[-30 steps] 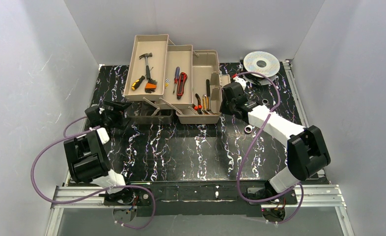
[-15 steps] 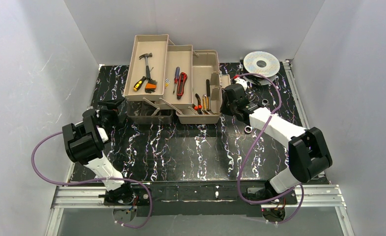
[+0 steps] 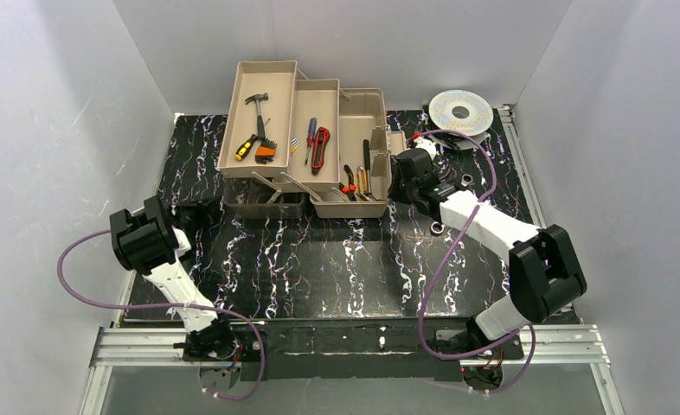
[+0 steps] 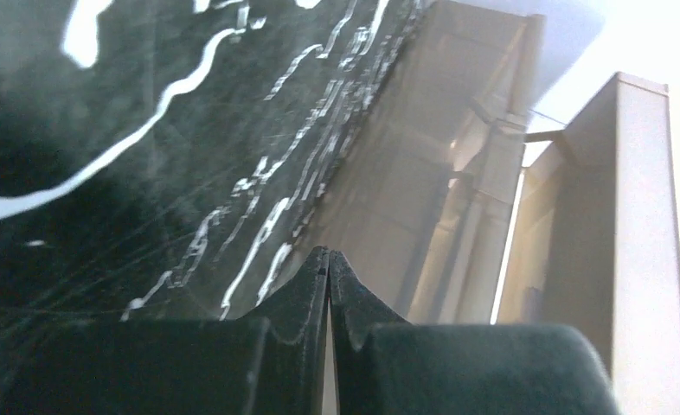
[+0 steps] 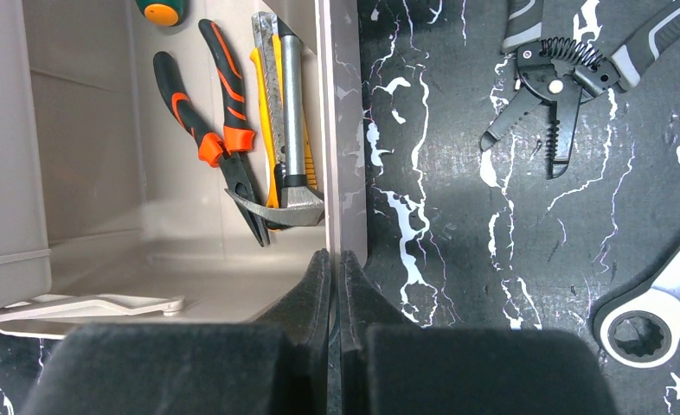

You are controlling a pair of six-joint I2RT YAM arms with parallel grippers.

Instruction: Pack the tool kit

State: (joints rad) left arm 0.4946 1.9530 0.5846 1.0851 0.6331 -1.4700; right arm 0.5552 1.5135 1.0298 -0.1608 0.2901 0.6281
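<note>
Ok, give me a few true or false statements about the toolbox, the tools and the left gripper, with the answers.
1. The toolbox stands open with its trays folded out. True.
2. A ring spanner lies on the mat, outside the box. True.
3. The hammer lies on the mat. False: it lies in the far-left tray.
4. The left gripper holds a tool. False: its jaws are shut on nothing.
5. Orange-handled pliers lie inside the box. True.
</note>
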